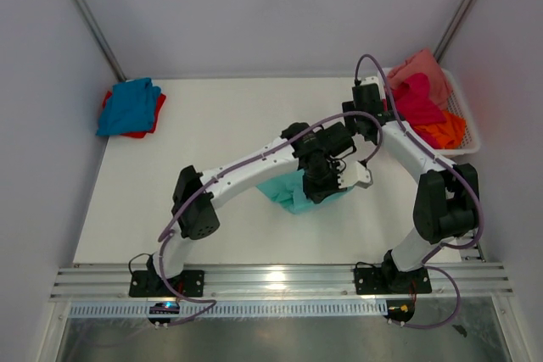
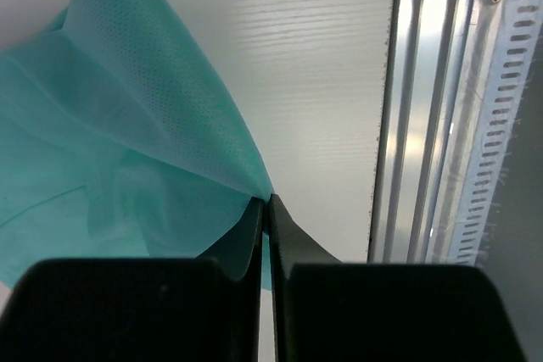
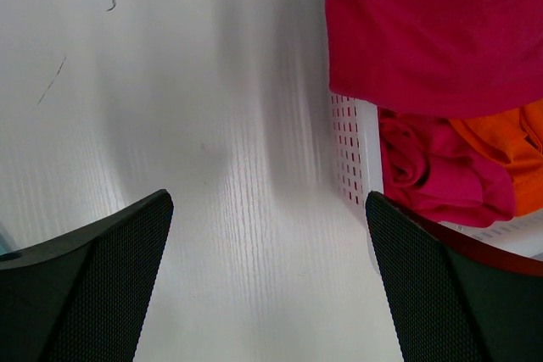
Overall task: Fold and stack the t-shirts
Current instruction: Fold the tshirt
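The mint-teal t-shirt [image 1: 287, 195] hangs bunched near the middle of the table, lifted at one edge. My left gripper [image 1: 326, 182] is shut on that edge; in the left wrist view the jaws [image 2: 268, 203] pinch a fold of the teal cloth [image 2: 110, 150], which drapes away to the left. My right gripper [image 1: 363, 120] hovers open over bare table beside the basket, with nothing between its fingers [image 3: 102, 277]. A blue t-shirt [image 1: 127, 105] lies folded on a red one [image 1: 156, 116] at the back left.
A white mesh basket [image 1: 465, 116] at the back right holds salmon pink [image 1: 424, 68], magenta [image 1: 416, 101] and orange [image 1: 441, 131] shirts. Its wall [image 3: 352, 150] and the magenta shirt [image 3: 424, 31] sit just right of my right gripper. Aluminium rails [image 2: 441, 125] run along the near edge.
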